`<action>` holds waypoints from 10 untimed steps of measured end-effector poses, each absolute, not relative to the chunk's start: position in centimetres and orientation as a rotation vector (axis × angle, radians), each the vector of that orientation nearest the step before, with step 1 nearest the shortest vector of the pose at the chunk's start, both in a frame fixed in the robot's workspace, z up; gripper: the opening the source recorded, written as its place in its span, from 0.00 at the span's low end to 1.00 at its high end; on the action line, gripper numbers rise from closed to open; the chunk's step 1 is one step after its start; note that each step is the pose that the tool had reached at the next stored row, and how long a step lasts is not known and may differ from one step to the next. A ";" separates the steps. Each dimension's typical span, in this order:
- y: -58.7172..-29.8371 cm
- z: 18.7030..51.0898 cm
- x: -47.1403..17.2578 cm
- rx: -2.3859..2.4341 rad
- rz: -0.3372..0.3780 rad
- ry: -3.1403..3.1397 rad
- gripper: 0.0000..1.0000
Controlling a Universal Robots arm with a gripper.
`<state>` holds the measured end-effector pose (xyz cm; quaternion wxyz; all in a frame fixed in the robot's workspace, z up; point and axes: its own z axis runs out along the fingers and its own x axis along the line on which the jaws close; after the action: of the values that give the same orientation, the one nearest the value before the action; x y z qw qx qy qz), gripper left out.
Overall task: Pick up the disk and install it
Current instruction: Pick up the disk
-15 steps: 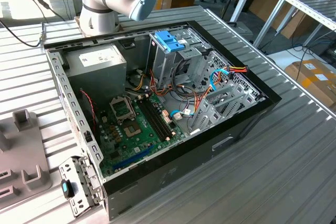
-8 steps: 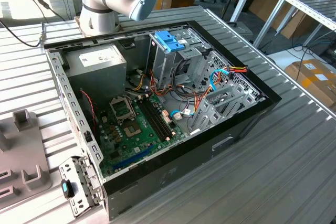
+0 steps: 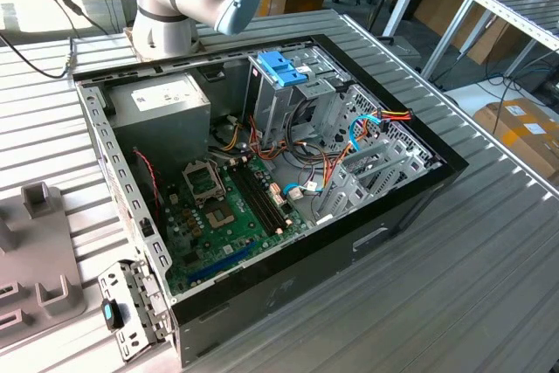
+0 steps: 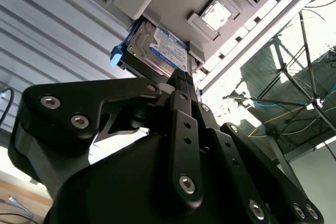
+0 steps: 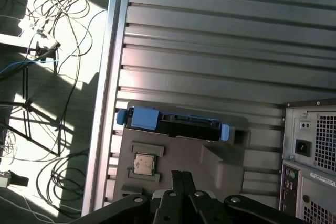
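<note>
The disk (image 5: 173,125) stands on its edge in a slot of a grey fixture (image 5: 181,156), with blue rails at both ends. In the second wrist view the disk (image 4: 165,51) shows its white-and-blue label and silver body. My gripper (image 5: 182,176) hovers over the fixture, a short way from the disk and not touching it. Its black fingers (image 4: 181,85) are shut together with nothing between them. In the exterior view the open computer case (image 3: 419,172) lies on the table, with a metal drive cage topped by a blue handle (image 3: 281,67) inside it.
A small square chip (image 5: 143,163) sits in a recess of the fixture beside the disk. The case's rear panel (image 5: 315,150) stands close by. A grey power-supply box (image 3: 166,102), motherboard (image 3: 223,207) and coloured cables (image 3: 376,124) fill the case. Loose cables (image 5: 47,40) lie on the floor past the table edge.
</note>
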<state>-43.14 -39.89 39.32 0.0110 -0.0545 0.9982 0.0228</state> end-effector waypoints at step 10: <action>-39.9 39.3 -43.1 -0.218 0.072 3.112 0.11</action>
<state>-43.14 -39.89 39.32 0.0107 -0.0697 0.9972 0.0230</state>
